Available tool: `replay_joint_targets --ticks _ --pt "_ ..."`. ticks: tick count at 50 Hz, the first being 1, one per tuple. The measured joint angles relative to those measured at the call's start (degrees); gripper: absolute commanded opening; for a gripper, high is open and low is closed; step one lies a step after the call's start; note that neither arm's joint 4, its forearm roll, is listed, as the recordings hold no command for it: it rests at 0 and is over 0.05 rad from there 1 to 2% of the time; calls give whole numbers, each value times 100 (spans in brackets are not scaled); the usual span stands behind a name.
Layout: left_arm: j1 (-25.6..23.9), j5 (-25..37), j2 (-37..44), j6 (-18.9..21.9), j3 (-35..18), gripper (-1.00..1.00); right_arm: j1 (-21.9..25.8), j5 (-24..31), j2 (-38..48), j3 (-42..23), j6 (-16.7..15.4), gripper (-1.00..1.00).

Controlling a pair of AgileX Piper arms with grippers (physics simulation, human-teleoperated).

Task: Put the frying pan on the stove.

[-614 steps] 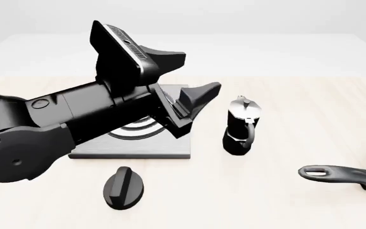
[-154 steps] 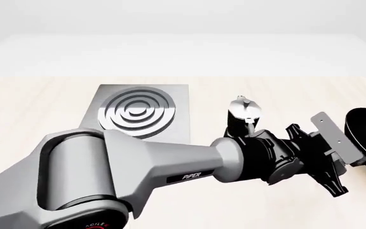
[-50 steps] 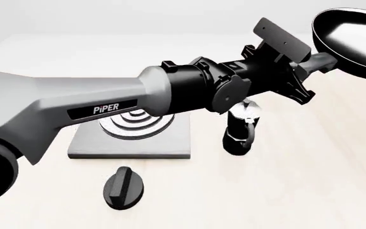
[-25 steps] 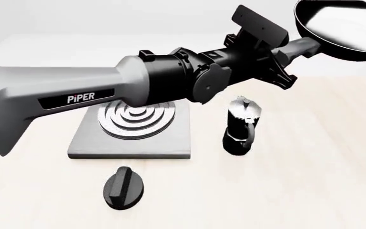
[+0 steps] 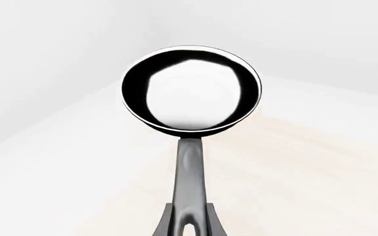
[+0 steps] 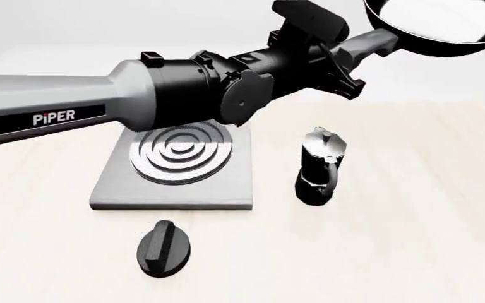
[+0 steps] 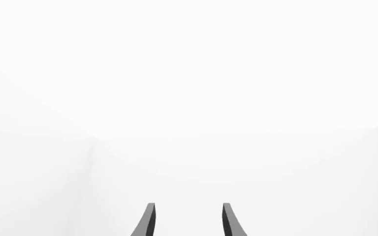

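My left gripper (image 6: pixel 350 62) is shut on the long dark grey handle of the frying pan (image 6: pixel 434 24) and holds it high in the air at the upper right of the front view, above and right of the moka pot. In the left wrist view the frying pan (image 5: pixel 190 91) faces the camera with its glossy pale inside, and its handle runs back into the gripper (image 5: pixel 187 227). The stove (image 6: pixel 179 158), a grey slab with shiny rings, lies on the table below the left arm. My right gripper (image 7: pixel 187 221) shows only in its own view, open and empty, facing white background.
A black-and-silver moka pot (image 6: pixel 318 165) stands just right of the stove. A small black oval knob (image 6: pixel 163 248) lies on the table in front of the stove. The left arm (image 6: pixel 99 104) spans the view above the stove's far edge.
My left arm has lifted the frying pan higher and swung it a little to the left. The pan is now partly cut off by the top edge of the front view.
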Motion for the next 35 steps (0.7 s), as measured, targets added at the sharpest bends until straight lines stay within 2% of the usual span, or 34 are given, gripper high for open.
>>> replay_joint_targets --ticks 35 --pt "528 -294 -858 -25 1015 -100 45 6 0 53 -96 100"
